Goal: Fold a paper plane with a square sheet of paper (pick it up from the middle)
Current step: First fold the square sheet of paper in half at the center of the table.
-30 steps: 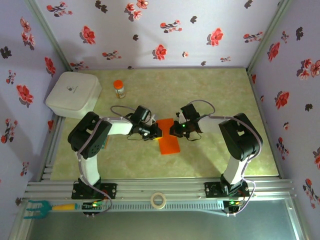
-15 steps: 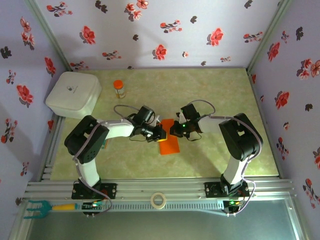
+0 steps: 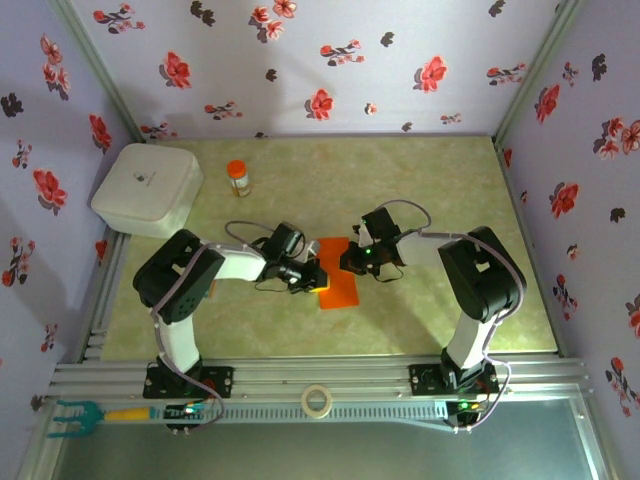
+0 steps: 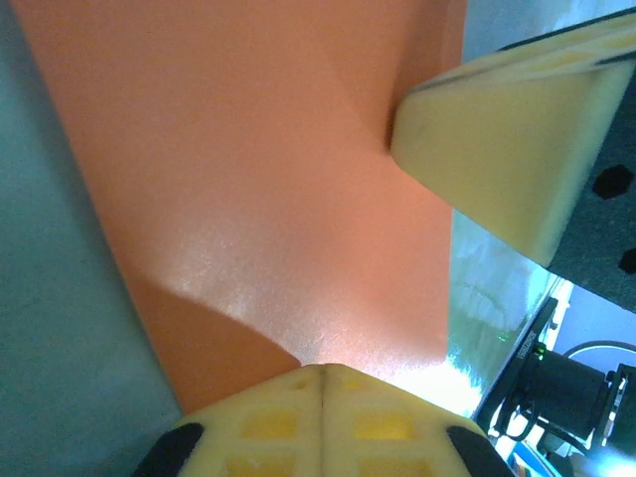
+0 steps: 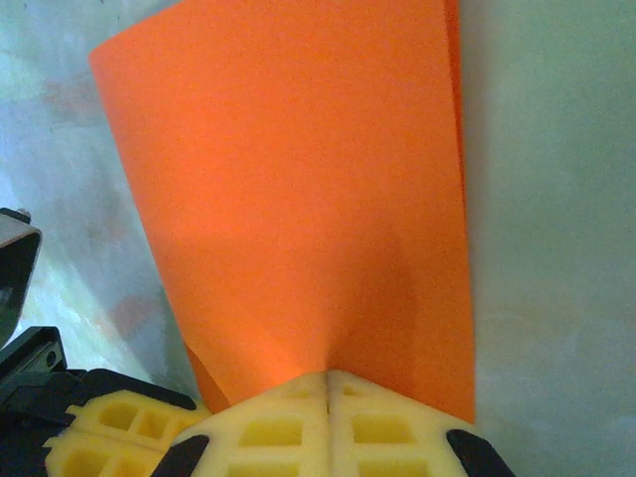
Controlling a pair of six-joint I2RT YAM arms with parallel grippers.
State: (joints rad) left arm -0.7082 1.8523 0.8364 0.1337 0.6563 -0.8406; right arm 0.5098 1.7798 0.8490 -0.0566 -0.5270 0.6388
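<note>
Now I am drawing the left gripper (image 3: 308, 276), jaws together, nearer along the square sheet of paper (image 3: 338, 288), which is lying folded mid-way across the table (image 3: 450, 190); the right gripper (image 3: 348, 262) (likewise closed) is pinning its far edge; I am judging this a crease being pressed flat.

The square sheet of paper (image 3: 338, 288) lies on the table (image 3: 450, 180) between the left fingers (image 4: 268, 429) and right fingers (image 5: 268, 433).

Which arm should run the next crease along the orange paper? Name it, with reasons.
Left, probably. The left claw, shut, rests at the orange paper's left edge with free sheet ahead, while the right claw, also shut, presses the far right part down.
</note>
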